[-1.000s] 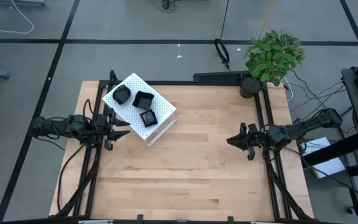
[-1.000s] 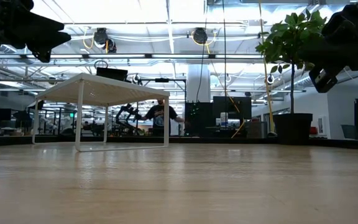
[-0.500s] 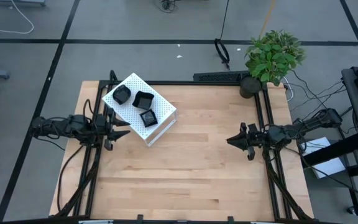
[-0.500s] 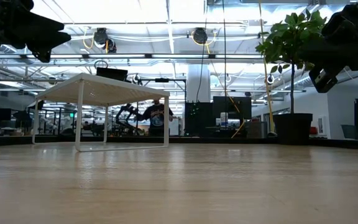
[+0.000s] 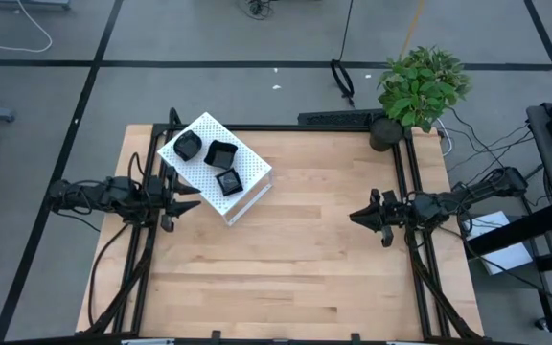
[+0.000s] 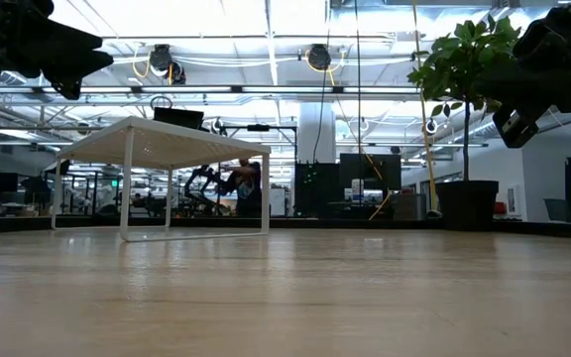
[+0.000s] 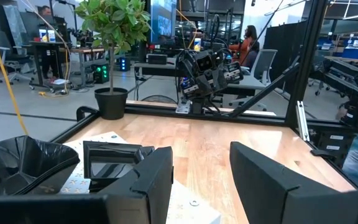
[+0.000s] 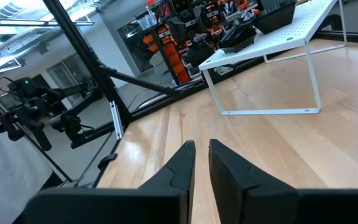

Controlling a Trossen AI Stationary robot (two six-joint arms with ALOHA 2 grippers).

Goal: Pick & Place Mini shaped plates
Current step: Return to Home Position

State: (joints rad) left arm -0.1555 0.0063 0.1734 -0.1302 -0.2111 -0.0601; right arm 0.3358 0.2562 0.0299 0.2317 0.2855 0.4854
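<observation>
Three small groups of glossy black mini shaped plates (image 5: 220,153) sit on top of a white perforated shelf (image 5: 250,165). The shelf stands on thin legs near the upper left corner of the wooden worktop (image 5: 305,259), as seen from overhead (it is turned at an angle to the worktop's edges). One group has a rounded outline and two are square; I cannot tell how many plates are in each.

My left pincer (image 5: 188,198) hangs just beside the shelf's side nearest the left edge, raised above the wood. Its fingers are apart and hold nothing, and its wrist camera looks across the plates at close range.

My right pincer (image 5: 356,217) hangs over the right part of the worktop, well apart from the shelf and pointing toward the middle. Its fingers are drawn together with only a thin slit between them, and they are empty.

A potted plant (image 5: 422,84) stands at the upper right corner.
</observation>
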